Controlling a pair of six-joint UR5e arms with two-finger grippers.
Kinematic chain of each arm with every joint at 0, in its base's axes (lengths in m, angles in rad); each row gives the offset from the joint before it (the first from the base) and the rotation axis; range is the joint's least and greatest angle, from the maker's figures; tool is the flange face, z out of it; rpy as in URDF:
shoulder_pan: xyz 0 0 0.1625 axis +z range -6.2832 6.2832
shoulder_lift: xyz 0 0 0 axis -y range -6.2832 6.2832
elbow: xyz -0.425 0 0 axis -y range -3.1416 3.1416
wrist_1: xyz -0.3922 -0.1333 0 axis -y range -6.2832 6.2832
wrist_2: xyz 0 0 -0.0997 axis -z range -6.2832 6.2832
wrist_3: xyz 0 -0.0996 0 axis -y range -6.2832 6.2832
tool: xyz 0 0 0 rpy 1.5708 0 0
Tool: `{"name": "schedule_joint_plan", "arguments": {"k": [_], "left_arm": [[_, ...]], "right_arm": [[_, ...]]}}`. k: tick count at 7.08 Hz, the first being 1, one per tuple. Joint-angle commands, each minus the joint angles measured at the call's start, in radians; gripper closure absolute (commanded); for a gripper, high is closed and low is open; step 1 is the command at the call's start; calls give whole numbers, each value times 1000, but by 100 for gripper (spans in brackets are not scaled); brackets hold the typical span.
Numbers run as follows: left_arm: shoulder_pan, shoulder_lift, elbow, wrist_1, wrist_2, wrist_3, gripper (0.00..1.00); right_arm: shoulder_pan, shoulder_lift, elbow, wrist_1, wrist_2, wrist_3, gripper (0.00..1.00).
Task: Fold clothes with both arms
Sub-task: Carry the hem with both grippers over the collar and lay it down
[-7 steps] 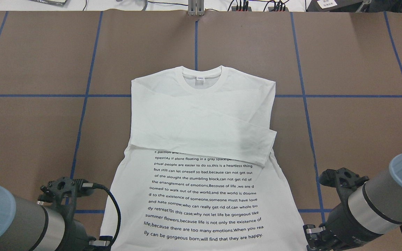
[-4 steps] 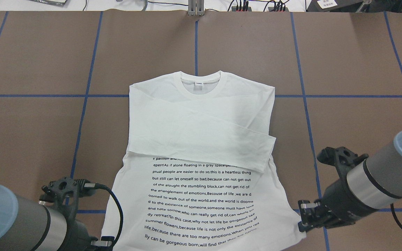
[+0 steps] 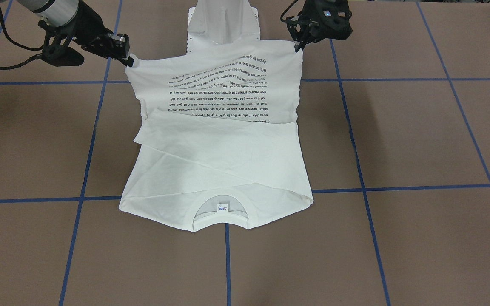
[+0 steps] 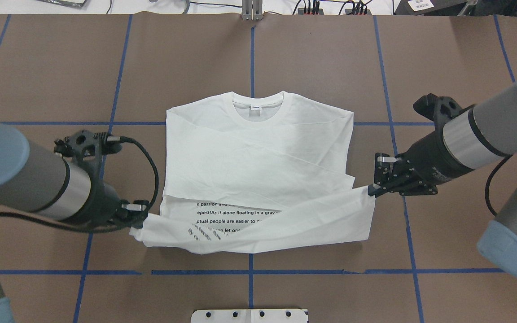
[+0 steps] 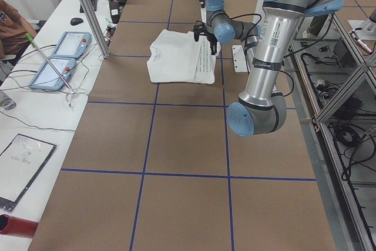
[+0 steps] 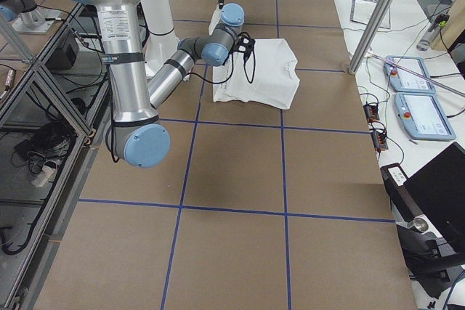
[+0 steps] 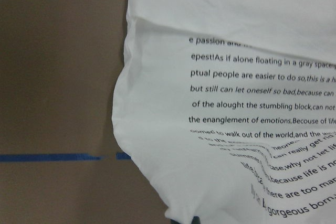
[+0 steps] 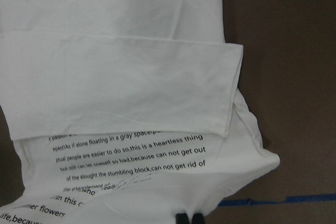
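The brown paper-covered table [image 4: 61, 67], gridded with blue tape lines [image 4: 115, 80], fills the overhead view. At its centre lies the large white long-sleeved cotton shirt [image 4: 258, 148], with its collar toward the top of the frame and its sleeves folded across the chest. My grey-and-silver left arm [image 4: 29, 184] comes in from the left edge, and my right arm [image 4: 478, 134] from the right edge. My black left gripper [image 4: 138, 220] is pinched tight on the hem corner at the shirt's lower left. My black right gripper [image 4: 372, 190] is clamped likewise on the opposite hem corner, at centre right. Between them the hem is held up off the table, doubled over the block of black printed text [image 4: 222, 216] and hiding part of it. The ribbed collar [image 4: 257, 99] carries a small tag [image 4: 256, 107].
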Motion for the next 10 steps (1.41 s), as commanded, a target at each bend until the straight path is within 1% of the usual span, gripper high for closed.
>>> {"name": "schedule_joint_plan", "arguments": {"k": [1, 2, 3, 5, 6, 7, 8, 10], "left_arm": [[-156, -83, 167, -7, -56, 105, 100], [-169, -141, 259, -20, -56, 105, 100], [-190, -170, 336, -80, -56, 103, 100], [-241, -177, 500, -267, -56, 105, 100], [-250, -187, 589, -368, -54, 105, 100], [-250, -206, 655, -435, -54, 103, 100], [-250, -221, 691, -461, -53, 103, 100], [-250, -249, 738, -475, -51, 103, 100]], "right_arm": [[97, 92, -124, 0, -6, 0, 100], [131, 136, -186, 1, -9, -2, 100], [146, 200, -253, 0, -12, -32, 100], [177, 271, -393, 3, -11, -151, 100], [188, 303, -466, 4, -12, -179, 100], [198, 334, -528, 4, -12, -213, 100], [206, 336, -544, 4, -14, -229, 100], [212, 414, -652, 6, -23, -244, 100]]}}
